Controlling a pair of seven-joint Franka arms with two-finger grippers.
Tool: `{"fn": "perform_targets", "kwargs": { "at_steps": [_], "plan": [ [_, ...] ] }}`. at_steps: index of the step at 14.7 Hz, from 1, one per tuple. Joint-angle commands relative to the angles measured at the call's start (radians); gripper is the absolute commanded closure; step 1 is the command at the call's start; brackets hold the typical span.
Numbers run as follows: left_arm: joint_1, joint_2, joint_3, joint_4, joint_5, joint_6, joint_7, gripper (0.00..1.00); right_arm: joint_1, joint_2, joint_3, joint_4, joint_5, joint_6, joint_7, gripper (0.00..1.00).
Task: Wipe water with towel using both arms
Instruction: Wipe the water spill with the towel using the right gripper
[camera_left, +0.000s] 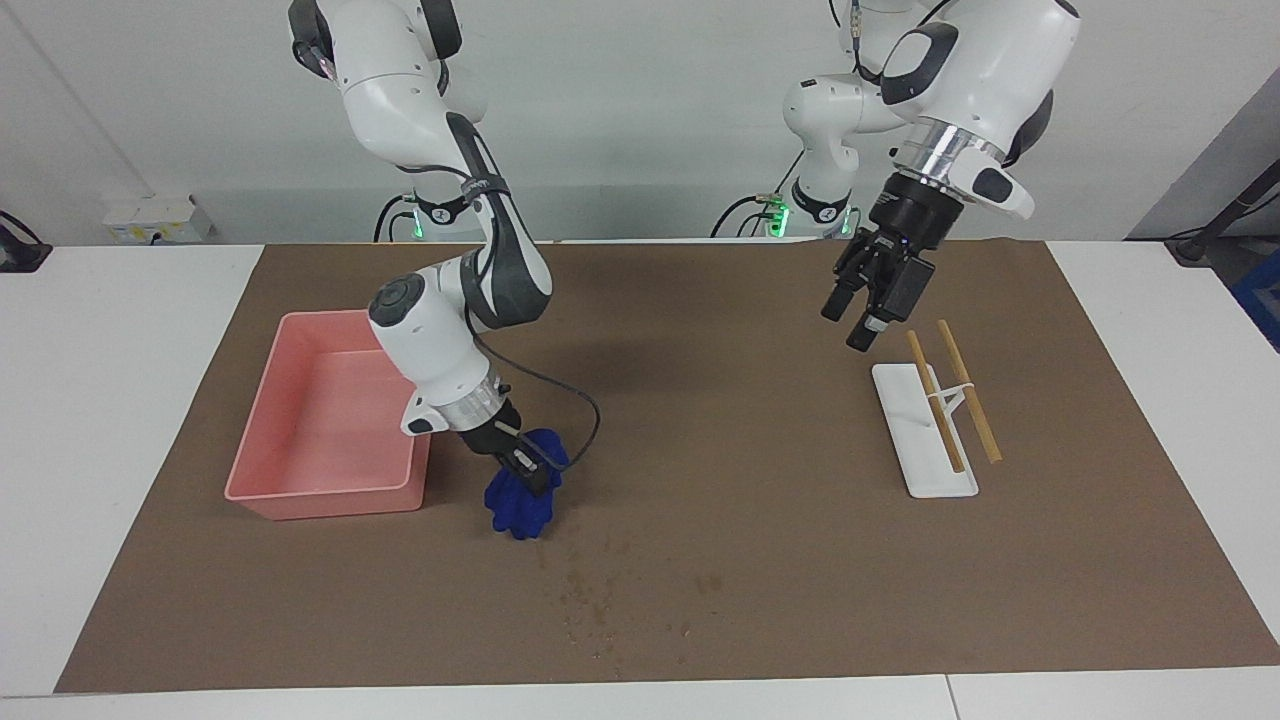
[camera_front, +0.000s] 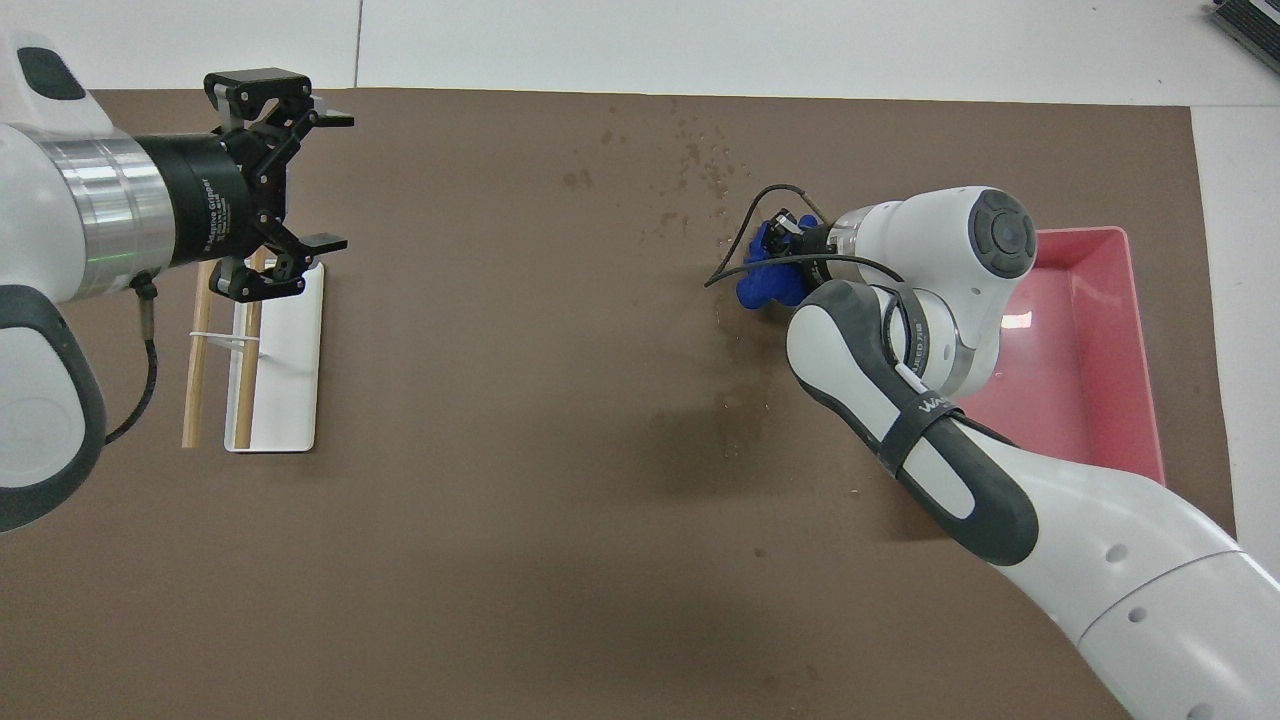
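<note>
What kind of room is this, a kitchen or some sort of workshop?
Most likely a robot test lab: two white arms stand at a table under a brown mat, the right gripper holding a blue towel beside a pink tray.

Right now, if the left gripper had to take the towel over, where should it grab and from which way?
Probably the loose lower bunch of the towel, approached from the left arm's end of the table. The right gripper clamps its upper part and the pink tray flanks it toward the right arm's end. The left gripper, open, hangs by the white rack.
</note>
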Motion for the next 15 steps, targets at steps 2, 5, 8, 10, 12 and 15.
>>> {"fn": "perform_targets", "kwargs": {
  "at_steps": [2, 5, 8, 10, 12, 15],
  "plan": [
    [-0.074, -0.011, 0.125, 0.025, 0.048, -0.167, 0.298, 0.00, 0.011, -0.019, 0.009, -0.079, -0.021, -0.013, -0.010, 1.00],
    [-0.097, -0.027, 0.202, 0.022, 0.052, -0.276, 0.548, 0.00, 0.051, -0.062, 0.007, -0.189, -0.021, -0.011, 0.004, 1.00],
    [-0.128, -0.042, 0.256, 0.017, 0.159, -0.382, 0.786, 0.00, 0.054, -0.097, 0.010, -0.246, -0.021, -0.042, 0.008, 1.00],
    [-0.131, -0.044, 0.270, 0.021, 0.234, -0.456, 0.976, 0.00, 0.062, -0.137, 0.012, -0.285, -0.021, -0.099, 0.036, 1.00],
    [-0.128, -0.042, 0.268, 0.025, 0.326, -0.496, 1.159, 0.00, 0.087, -0.198, 0.013, -0.357, -0.021, -0.114, 0.082, 1.00],
    [-0.110, -0.022, 0.263, 0.073, 0.356, -0.568, 1.256, 0.00, 0.158, -0.277, 0.014, -0.443, -0.020, -0.126, 0.206, 1.00]
  ]
}}
